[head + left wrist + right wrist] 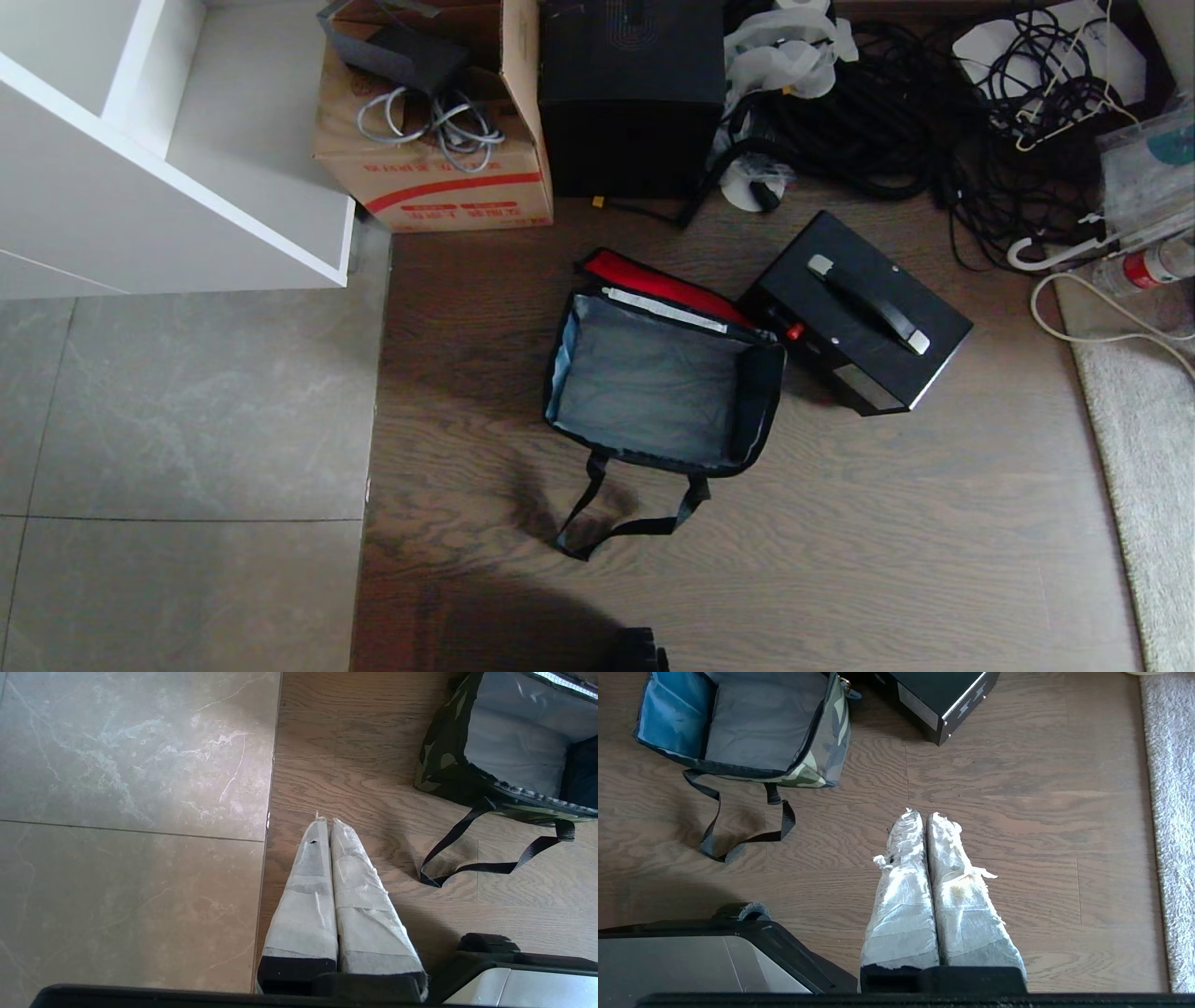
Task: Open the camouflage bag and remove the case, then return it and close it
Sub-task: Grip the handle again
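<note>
The left claw point(325, 820) and the right claw point(923, 813) hang pinched together, empty, above the wooden floor point(840, 523). The boxy camouflage bag point(658, 373) lies open there, its grey inside bare; the black hard case point(859, 313) sits just beside it.

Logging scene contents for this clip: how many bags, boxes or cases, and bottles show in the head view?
Bags: 1, the open camouflage bag with grey lining.
Boxes or cases: 3, the flat black case with handle, tall black cube box, brown cardboard box.
Bottles: 1, clear bottle with red label.
Total: 5
</note>
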`<state>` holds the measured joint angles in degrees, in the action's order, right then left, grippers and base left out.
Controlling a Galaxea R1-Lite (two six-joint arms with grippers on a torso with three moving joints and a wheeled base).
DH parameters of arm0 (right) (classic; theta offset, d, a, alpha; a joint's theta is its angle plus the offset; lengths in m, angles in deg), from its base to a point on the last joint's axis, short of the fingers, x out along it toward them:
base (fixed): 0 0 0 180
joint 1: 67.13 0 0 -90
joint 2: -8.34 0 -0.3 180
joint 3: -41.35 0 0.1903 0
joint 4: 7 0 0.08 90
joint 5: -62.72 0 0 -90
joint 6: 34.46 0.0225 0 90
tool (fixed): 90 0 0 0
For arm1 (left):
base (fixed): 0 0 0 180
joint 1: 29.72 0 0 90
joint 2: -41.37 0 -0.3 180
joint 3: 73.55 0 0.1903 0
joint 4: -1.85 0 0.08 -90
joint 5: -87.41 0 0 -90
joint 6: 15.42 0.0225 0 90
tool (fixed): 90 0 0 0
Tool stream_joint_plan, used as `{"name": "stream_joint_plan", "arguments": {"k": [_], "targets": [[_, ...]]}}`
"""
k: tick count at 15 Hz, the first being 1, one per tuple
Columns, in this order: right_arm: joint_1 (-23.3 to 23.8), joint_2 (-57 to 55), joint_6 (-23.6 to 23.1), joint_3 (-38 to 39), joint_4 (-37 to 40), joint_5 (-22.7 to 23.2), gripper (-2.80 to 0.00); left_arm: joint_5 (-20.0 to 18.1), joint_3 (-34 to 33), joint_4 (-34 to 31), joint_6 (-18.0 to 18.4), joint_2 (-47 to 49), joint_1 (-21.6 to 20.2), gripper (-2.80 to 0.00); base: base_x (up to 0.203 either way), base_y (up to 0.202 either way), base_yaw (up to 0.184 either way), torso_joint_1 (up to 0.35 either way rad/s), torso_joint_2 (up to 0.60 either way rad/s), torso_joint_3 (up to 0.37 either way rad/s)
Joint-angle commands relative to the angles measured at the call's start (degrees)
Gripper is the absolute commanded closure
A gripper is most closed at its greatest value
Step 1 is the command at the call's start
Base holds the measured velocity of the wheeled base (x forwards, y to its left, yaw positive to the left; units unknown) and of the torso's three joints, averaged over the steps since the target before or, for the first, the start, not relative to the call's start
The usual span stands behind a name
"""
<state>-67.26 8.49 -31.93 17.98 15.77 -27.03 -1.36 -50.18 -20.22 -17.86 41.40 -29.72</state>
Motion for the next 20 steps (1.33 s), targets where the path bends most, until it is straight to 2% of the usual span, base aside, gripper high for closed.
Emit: {"name": "stream_joint_plan", "arguments": {"k": [1, 20], "targets": [[0.0, -0.1, 0.0, 0.1, 0.0, 0.0, 0.0, 0.0, -0.5, 0.0, 0.0, 0.0, 0.0, 0.0, 0.0, 0.0, 0.0, 0.0, 0.0, 0.0], [0.0, -0.1, 0.0, 0.0, 0.0, 0.0, 0.0, 0.0, -0.5, 0.0, 0.0, 0.0, 0.0, 0.0, 0.0, 0.0, 0.0, 0.0, 0.0, 0.0]]}}
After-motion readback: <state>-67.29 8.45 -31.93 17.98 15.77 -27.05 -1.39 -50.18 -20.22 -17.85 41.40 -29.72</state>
